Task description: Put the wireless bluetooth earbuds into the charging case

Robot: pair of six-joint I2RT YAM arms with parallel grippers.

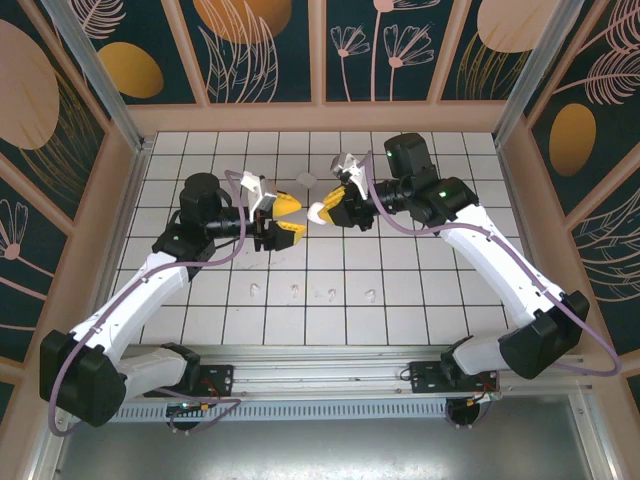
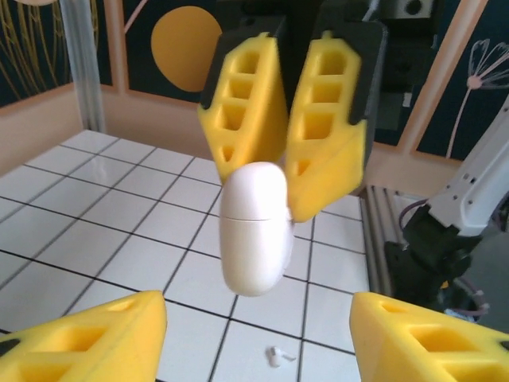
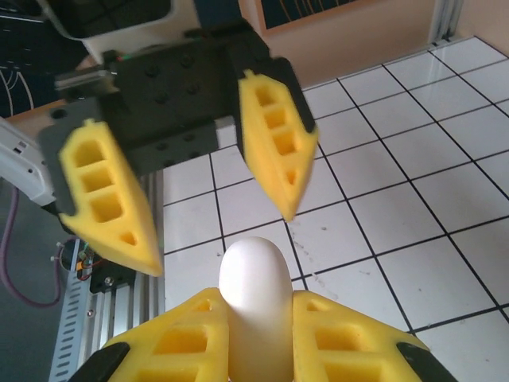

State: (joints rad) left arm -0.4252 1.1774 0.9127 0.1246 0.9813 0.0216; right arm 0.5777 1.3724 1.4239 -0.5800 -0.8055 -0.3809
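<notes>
My right gripper [image 1: 335,208] [image 3: 254,306] is shut on a white rounded charging case [image 1: 318,212] [image 3: 253,286] and holds it above the tiled floor. The case [image 2: 254,231] has its lid closed, and its free end points toward my left gripper [image 1: 288,220] [image 2: 258,342]. That gripper is open, its yellow fingers [image 3: 274,143] standing apart on either side of the case's end without touching it. Several tiny white earbuds lie in a row on the tiles nearer the arm bases [image 1: 253,291] [image 1: 296,291] [image 1: 332,294] [image 1: 370,295]. One earbud [image 2: 274,356] lies below the case.
A pale rounded object [image 1: 305,183] lies on the tiles just behind the two grippers. The white tiled floor [image 1: 450,300] is ringed by wooden walls, and a metal rail [image 1: 330,360] runs along the near edge by the arm bases.
</notes>
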